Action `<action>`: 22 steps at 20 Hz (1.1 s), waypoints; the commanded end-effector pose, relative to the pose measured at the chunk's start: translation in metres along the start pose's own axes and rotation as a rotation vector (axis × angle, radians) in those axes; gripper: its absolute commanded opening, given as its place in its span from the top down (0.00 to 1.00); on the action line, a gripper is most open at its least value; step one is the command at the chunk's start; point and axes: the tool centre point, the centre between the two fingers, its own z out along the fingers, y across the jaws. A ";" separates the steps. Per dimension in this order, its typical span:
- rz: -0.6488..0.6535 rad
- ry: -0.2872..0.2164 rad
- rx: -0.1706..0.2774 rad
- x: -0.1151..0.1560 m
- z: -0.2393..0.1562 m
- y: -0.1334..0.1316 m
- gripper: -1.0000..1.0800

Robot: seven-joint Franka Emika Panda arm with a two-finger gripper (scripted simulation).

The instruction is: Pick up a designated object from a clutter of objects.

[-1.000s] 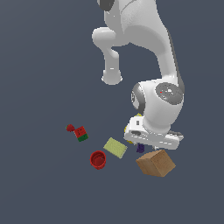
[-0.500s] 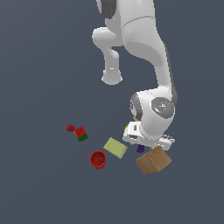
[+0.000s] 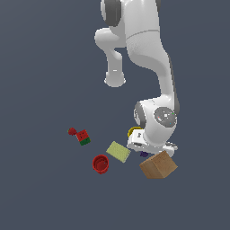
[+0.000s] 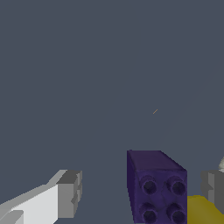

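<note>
Now gripper [image 4: 140, 192] seen spread wide, fingers [image 4: 70, 192] either side of purple block [image 4: 157, 188], not touching it. Ext. view: block [image 3: 144, 154] glimpsed lower centre-right of frame, under wrist, betw. pale pad [image 3: 118, 151] & brown box [image 3: 158, 165].

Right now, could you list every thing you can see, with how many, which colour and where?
purple block: one, dark purple, between the fingertips, nearer one of them
brown box: one, brown, beside the gripper
yellow cup: one, yellow, mostly hidden behind the arm
flat pad: one, pale yellow-green, between red cup and arm
red cup: one, red
cube: one, red and green
ball: one, red, beside the cube
gripper: one, open around the purple block
</note>
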 end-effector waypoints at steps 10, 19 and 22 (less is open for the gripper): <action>0.010 -0.022 -0.014 -0.005 0.016 0.009 1.00; 0.004 0.006 0.001 0.001 -0.010 0.007 1.00; 0.004 0.005 0.000 -0.001 -0.020 0.013 1.00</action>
